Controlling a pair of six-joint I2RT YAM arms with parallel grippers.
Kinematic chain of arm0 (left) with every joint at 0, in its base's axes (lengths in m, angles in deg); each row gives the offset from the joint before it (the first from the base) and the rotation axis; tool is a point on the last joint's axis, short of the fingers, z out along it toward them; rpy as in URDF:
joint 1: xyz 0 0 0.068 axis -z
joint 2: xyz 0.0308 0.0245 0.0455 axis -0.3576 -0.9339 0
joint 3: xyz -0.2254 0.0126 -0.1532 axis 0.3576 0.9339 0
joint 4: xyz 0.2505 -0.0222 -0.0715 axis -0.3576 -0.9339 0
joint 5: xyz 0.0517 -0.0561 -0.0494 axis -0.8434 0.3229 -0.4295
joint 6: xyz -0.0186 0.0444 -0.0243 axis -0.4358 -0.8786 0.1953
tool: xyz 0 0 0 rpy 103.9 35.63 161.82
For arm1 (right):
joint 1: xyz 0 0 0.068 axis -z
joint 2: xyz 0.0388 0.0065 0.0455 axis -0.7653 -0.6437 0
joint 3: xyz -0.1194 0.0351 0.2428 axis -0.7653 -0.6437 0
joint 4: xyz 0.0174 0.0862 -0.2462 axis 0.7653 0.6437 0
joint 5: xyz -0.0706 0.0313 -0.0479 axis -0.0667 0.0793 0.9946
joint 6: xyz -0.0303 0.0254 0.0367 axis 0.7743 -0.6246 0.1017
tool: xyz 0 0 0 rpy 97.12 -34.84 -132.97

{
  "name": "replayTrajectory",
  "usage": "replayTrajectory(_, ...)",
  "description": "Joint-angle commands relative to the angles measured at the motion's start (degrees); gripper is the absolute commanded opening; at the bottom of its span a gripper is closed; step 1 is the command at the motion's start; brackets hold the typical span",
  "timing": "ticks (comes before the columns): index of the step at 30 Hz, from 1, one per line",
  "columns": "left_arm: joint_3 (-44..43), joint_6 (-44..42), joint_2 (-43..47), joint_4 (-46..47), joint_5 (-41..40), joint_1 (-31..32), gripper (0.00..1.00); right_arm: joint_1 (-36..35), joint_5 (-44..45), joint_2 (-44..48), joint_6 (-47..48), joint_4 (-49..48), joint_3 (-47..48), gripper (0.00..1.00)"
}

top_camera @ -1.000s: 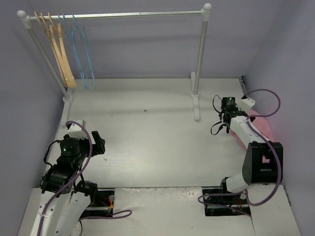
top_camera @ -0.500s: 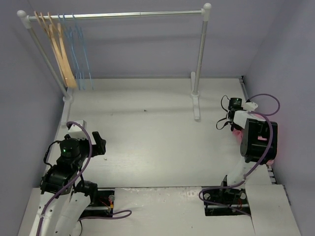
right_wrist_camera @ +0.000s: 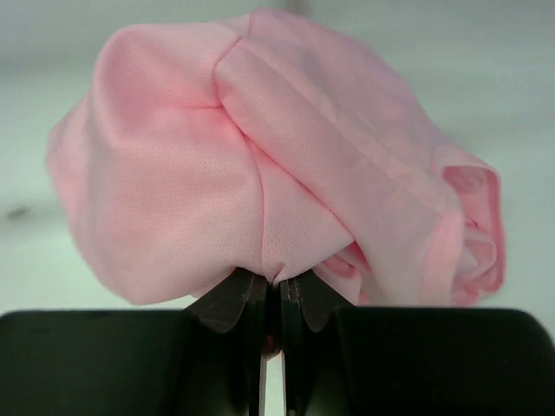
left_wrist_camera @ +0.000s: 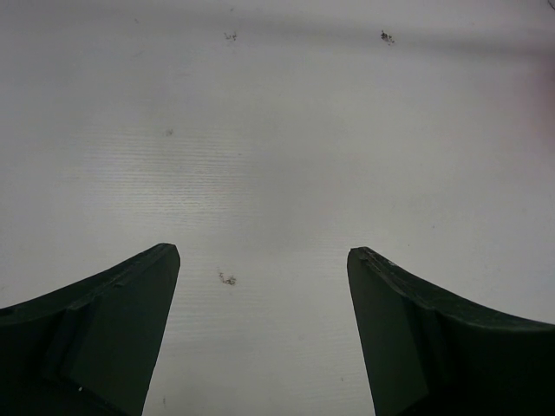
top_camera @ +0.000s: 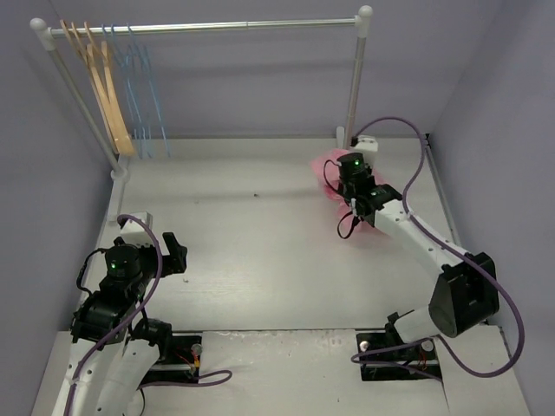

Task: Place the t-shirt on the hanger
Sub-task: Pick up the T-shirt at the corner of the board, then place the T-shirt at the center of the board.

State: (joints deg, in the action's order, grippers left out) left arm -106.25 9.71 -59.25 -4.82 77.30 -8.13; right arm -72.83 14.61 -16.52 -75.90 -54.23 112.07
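Right hand (right_wrist_camera: 279,290): fingers clenched on a pinch of the pink t-shirt (right_wrist_camera: 260,156), which bunches in a rounded, folded mass just beyond the fingertips. In the overhead view the cloth lies at the far right of the bench (top_camera: 260,251), just beside the foot of the right post (top_camera: 351,95) of the clothes rail (top_camera: 208,26). Whether the bundle touches the surface cannot be told.

Left hand (left_wrist_camera: 263,253): released, its two dark fingers spread wide over bare surface at the near left, grasping nothing.

The bench is matt white with a fine ribbed texture and carries a few small dark specks (left_wrist_camera: 227,278). The rail spans the far side on two white posts. At its far-left end hang the pale-blue wire hangers (top_camera: 139,95), just beside the tan wooden hangers (top_camera: 108,95), well apart from the t-shirt. Plain lavender walls (top_camera: 260,87) close the scene at the far side, left and right.
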Motion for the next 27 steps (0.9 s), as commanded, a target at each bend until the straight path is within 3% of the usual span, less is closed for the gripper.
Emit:
replayTrajectory(1,-1.1,-0.32,-0.99,3.03,0.21,0.36,0.8,-10.04,-8.24,3.57,2.06,2.1,4.69,0.01)
replayTrajectory(4,-1.1,-0.32,-1.34,2.86,0.21,0.28,0.8,-18.83,-15.1,3.13,2.68,1.04,5.31,0.34)
replayTrajectory(5,-1.19,-0.32,-1.43,2.86,0.21,0.28,0.8,-20.42,-17.3,2.87,2.85,0.08,5.13,0.57)
replayTrajectory(7,-1.28,-0.32,-1.87,2.94,0.47,0.28,0.8,-22.88,-22.56,1.46,2.24,-0.01,4.7,0.75)
replayTrajectory(10,-1.37,-0.32,-2.66,3.21,3.28,0.28,0.8,-22.98,-24.27,2.42,1.53,-1.94,1.46,0.8)
replayTrajectory(14,-1.46,1.08,-5.72,4.35,7.49,0.36,0.79,-19.04,-19.44,8.56,2.15,-2.91,-3.12,0.83)
replayTrajectory(20,-4.09,7.57,-16.26,11.09,13.91,1.06,0.71,-0.35,-21.97,11.48,0.3,-3.0,-8.66,0.73)
replayTrajectory(22,-5.14,9.25,-19.78,13.83,12.61,4.65,0.71,3.37,-24.08,10.43,0.39,-5.98,-9.37,0.71)
replayTrajectory(24,-7.59,10.14,-26.11,17.52,5.77,9.65,0.71,7.5,-27.93,7.53,0.65,-6.86,-9.28,0.7)
replayTrajectory(27,-14.16,8.65,-36.82,20.6,-5.74,23.7,0.71,10.58,-31.45,2.88,0.57,-9.49,-8.76,0.7)
